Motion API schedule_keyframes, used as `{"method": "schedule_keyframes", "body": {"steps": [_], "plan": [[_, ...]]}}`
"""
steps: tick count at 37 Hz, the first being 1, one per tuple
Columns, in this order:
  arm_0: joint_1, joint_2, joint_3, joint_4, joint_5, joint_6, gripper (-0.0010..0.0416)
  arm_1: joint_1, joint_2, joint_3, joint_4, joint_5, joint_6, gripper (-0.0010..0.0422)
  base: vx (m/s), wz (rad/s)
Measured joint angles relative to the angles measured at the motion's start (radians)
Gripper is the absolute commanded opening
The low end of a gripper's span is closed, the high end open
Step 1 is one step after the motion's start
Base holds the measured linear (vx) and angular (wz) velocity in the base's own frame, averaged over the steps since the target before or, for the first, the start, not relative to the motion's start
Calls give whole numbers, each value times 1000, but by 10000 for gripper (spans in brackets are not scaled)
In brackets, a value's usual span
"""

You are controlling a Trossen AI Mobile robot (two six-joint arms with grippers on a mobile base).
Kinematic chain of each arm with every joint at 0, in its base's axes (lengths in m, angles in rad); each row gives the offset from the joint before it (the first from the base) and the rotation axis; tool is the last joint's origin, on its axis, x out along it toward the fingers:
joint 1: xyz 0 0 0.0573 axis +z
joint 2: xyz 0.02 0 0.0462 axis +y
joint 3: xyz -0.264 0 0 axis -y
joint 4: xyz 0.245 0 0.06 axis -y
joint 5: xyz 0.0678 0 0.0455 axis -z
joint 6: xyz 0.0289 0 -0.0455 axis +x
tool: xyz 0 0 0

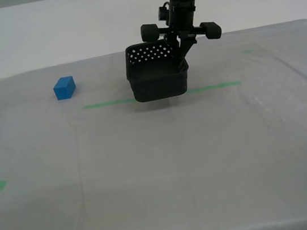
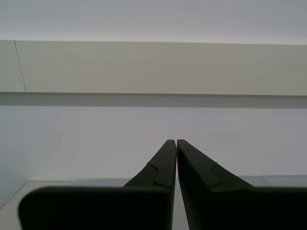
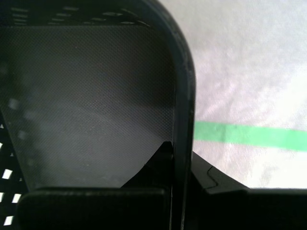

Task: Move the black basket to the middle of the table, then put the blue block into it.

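Observation:
The black basket (image 1: 157, 80) hangs tilted just above the table (image 1: 162, 176), over the long green tape line (image 1: 218, 86), with a shadow under it. My first gripper (image 1: 183, 59) comes down from above and is shut on the basket's wall on the exterior view's right side. In the first wrist view that wall (image 3: 184, 96) runs between the fingers of my first gripper (image 3: 180, 148), one inside and one outside. The blue block (image 1: 64, 88) lies on the table toward the exterior view's left, apart from the basket. My second gripper (image 2: 176, 141) is shut on nothing and faces a pale wall.
A small green mark (image 1: 0, 185) sits near the exterior view's left edge and another green mark (image 1: 247, 51) lies far back on its right. The tape line (image 3: 249, 135) passes beneath the basket. A white wall stands behind the table.

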Motion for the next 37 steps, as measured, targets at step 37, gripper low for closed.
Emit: {"method": "schedule_keyframes", "body": {"steps": [37], "plan": [[3, 0, -164, 146, -16, 47, 0, 0, 0, 0, 0, 0, 0, 0, 0, 0]]}}
